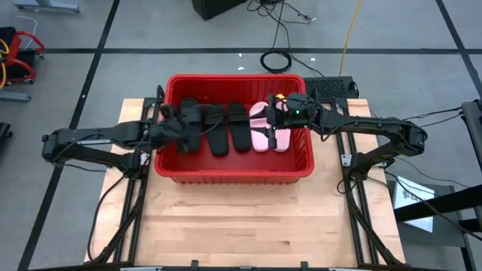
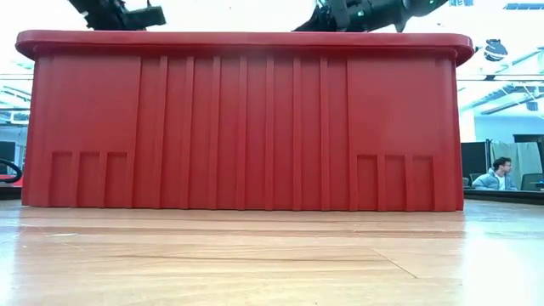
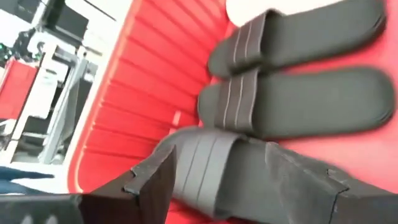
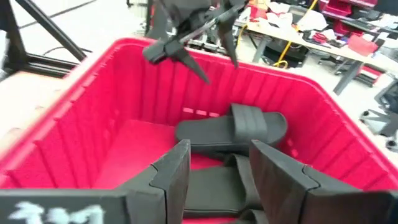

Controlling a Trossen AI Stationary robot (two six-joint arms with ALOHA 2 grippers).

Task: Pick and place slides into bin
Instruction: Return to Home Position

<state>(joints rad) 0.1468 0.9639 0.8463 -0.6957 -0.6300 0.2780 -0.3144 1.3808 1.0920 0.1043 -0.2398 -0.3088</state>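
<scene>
The red bin [image 1: 233,175] sat mid-frame in the high view, with black slides [image 1: 239,126] lined up across its floor and two pink slides [image 1: 260,129] just right of them. The left gripper [image 1: 183,124] hung over the bin's left end, above the leftmost black slides. In the left wrist view its fingers [image 3: 149,186] were spread, with one black slide lying under the gap and two more beyond it. The right gripper [image 1: 279,114] hovered above the pink slides at the bin's upper right, its fingers [image 4: 174,171] likewise apart and gripping nothing.
</scene>
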